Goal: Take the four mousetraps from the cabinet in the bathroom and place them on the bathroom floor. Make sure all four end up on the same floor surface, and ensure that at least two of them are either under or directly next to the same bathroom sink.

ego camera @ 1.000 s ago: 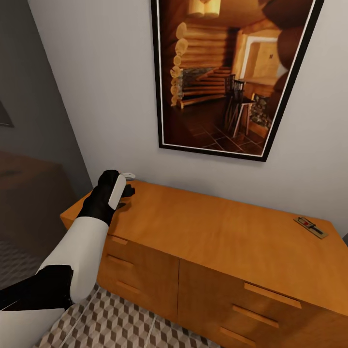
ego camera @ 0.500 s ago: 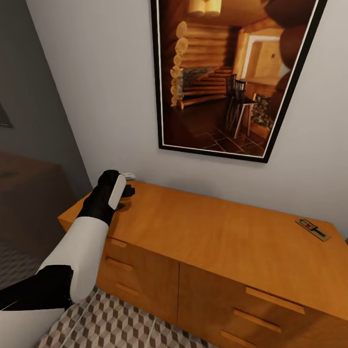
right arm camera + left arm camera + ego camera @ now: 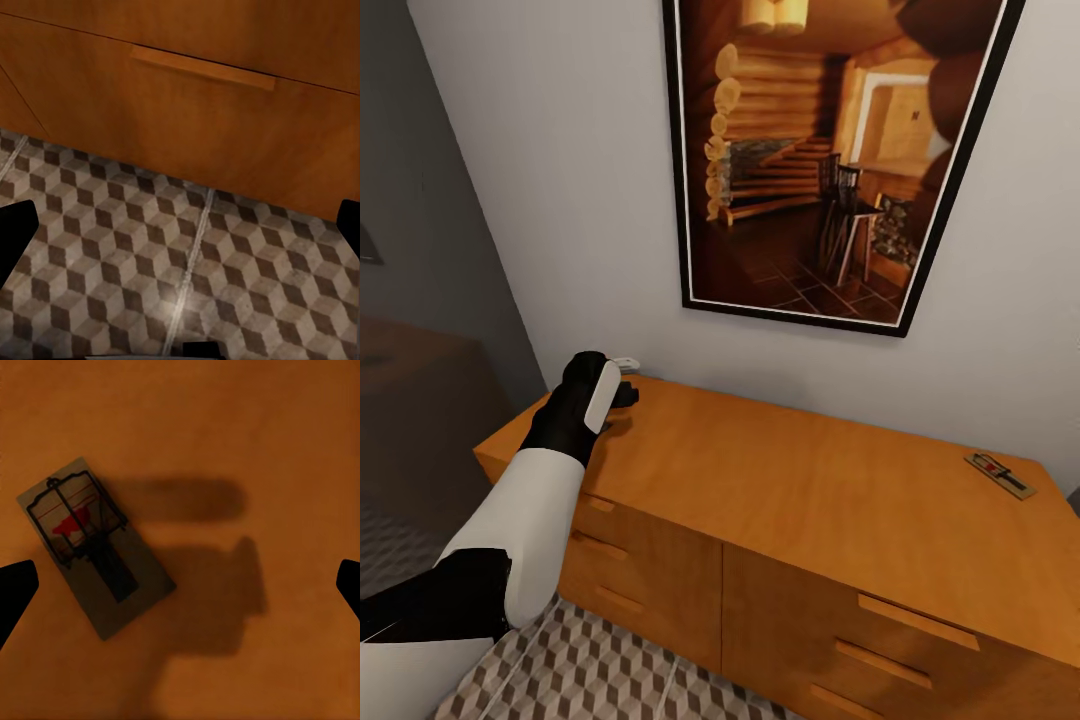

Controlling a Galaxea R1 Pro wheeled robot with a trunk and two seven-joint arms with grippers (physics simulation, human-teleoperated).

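Your left gripper (image 3: 180, 585) hangs over the cabinet (image 3: 790, 490) top, fingers spread wide; one mousetrap (image 3: 94, 544) lies flat beneath it, nearer one fingertip. Your right gripper (image 3: 180, 225), also spread, faces the bathroom floor (image 3: 187, 277) below a drawer front.

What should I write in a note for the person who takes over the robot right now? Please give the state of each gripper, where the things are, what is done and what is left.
Left gripper: open, above the cabinet top near its left end, holding nothing. One mousetrap lies flat on the wood below it, closer to one fingertip than the other.
Right gripper: open, empty, low in front of a cabinet drawer, facing the tiled bathroom floor.
A second mousetrap lies at the right end of the cabinet top.
Done: no mousetrap seen on the floor.
Left: grasp this trap, move all four to the floor, two by the sink. Other two traps unseen.
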